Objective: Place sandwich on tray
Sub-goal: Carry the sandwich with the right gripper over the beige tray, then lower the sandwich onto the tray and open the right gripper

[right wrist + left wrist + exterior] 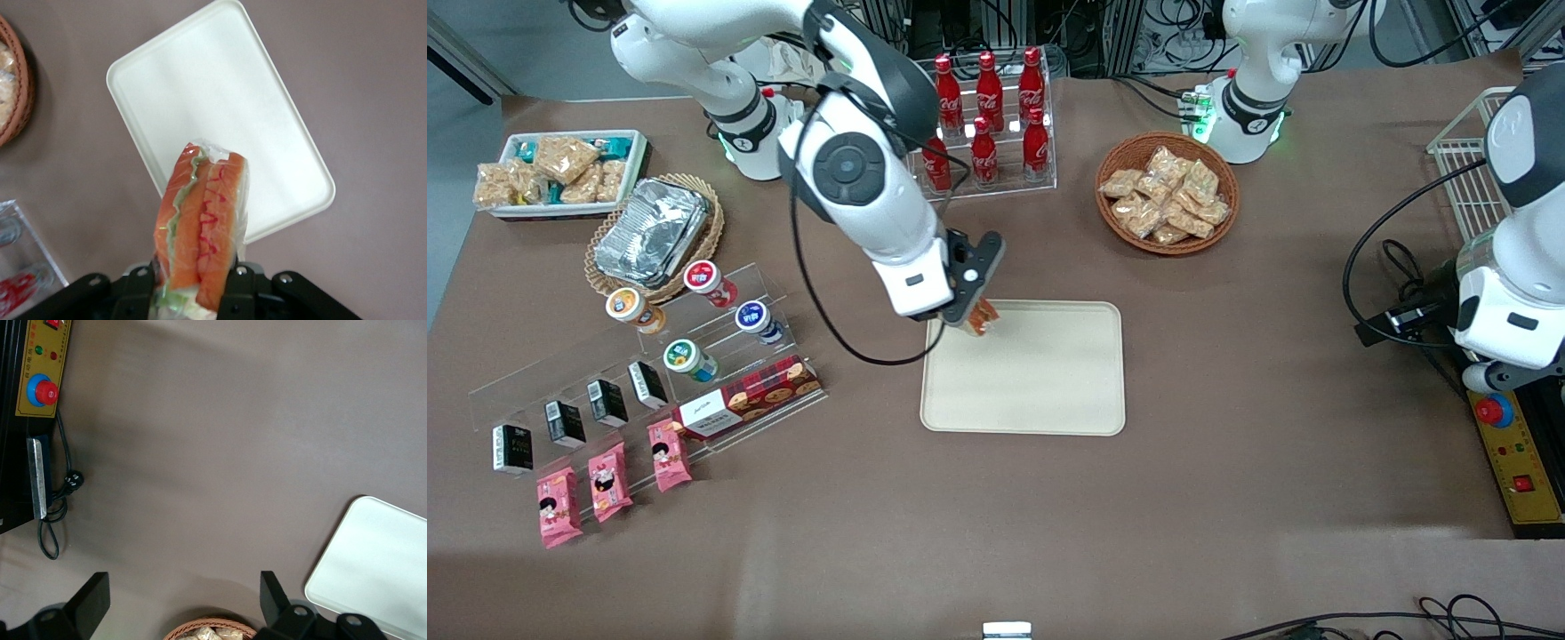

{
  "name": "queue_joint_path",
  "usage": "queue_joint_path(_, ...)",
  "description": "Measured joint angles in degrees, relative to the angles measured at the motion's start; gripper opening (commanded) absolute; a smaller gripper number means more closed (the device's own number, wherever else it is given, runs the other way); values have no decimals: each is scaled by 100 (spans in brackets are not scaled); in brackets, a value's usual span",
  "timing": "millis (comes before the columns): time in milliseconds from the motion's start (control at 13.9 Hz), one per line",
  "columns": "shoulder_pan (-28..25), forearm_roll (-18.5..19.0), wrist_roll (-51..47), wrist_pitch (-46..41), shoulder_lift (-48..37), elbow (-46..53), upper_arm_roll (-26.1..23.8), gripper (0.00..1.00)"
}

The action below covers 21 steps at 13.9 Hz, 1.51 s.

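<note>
My right gripper (976, 313) is shut on the wrapped sandwich (982, 317), a wedge with orange-pink and green layers. It holds it in the air over the corner of the cream tray (1049, 382) that lies farthest from the front camera, toward the working arm's end. In the right wrist view the sandwich (200, 220) sits pinched between the two black fingers (141, 288), and the tray (220, 100) lies bare below it. The tray's corner also shows in the left wrist view (380, 567).
A clear rack of red cola bottles (987, 116) stands farther from the camera than the tray. A wicker basket of tan snack packets (1167, 193) sits toward the parked arm. A clear stepped shelf with cups and boxes (685, 356), pink packs (609, 480) and a foil-tray basket (654, 236) lie toward the working arm's end.
</note>
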<state>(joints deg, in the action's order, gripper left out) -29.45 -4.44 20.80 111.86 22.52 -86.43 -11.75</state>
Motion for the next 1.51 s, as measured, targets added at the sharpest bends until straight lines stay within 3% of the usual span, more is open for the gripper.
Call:
queue_joint_path(504,-270,1178,0,1390,1209,261,16,35)
queue_joint_path(935,-354,2174,48,1706,1998,760,23,35)
queue_joint_path(1367,-426,2537,197,1906,2235,768,23,37)
queue_joint_path(1511,-446,2542,202,1922,2324,767,23,47)
